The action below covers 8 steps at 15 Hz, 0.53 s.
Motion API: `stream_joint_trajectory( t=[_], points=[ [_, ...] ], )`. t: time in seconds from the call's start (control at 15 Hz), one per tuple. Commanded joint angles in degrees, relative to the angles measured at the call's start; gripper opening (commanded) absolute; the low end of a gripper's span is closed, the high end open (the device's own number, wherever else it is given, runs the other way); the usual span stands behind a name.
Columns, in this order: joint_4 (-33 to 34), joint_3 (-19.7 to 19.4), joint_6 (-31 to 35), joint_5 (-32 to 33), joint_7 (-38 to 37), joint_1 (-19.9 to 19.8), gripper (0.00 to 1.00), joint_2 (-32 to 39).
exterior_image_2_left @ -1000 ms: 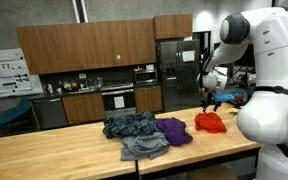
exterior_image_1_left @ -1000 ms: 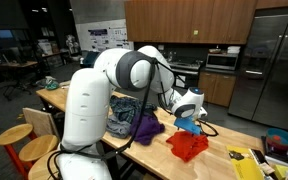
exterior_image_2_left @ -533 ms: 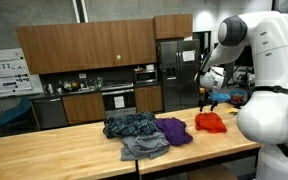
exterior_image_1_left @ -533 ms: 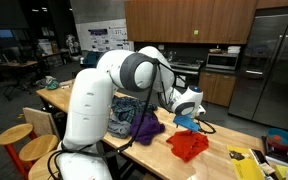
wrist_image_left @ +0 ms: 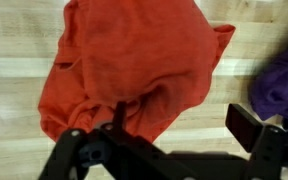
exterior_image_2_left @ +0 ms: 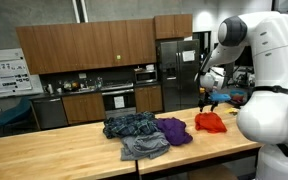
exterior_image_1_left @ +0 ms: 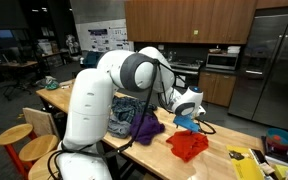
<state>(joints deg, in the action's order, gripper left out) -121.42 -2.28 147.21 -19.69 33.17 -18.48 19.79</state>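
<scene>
The red cloth [wrist_image_left: 134, 70] lies crumpled on the counter [wrist_image_left: 14, 60]. It is a soft, thin fabric of orange-red, bunched into a rough heap with deep folds and a ragged outline, and one corner sticks out to the side. In the wrist view it fills most of the upper picture.

The tool [wrist_image_left: 156, 128] hangs just above the red cloth. Its two dark, blocky fingers stand wide apart with nothing between them, and they grip nothing. In an exterior view the tool [exterior_image_2_left: 208, 99] points down over the heap without touching it.

Just beside the red cloth sits a purple cloth [exterior_image_2_left: 174, 130], also soft and rumpled, in a low mound. A corner of it shows at the edge of the wrist view. Past that lies a dark checked cloth [exterior_image_2_left: 131, 125], piled loosely. A grey cloth [exterior_image_2_left: 144, 147] lies spread flatter in front of it, toward the counter's edge, touching both the checked and the purple one.

The counter is pale wood made of long, narrow strips, smooth and slightly glossy.
</scene>
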Motion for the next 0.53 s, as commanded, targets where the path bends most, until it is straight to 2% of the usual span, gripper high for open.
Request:
stream_joint_trajectory(
  t=[0.0, 0.47],
  points=[
    [0.01, 0.45, -0.07, 0.4, -0.35, -0.43, 1.0, -0.06],
    [0.52, -0.03, -1.52, 1.68, -0.4, -0.42, 1.0, -0.23]
  ],
)
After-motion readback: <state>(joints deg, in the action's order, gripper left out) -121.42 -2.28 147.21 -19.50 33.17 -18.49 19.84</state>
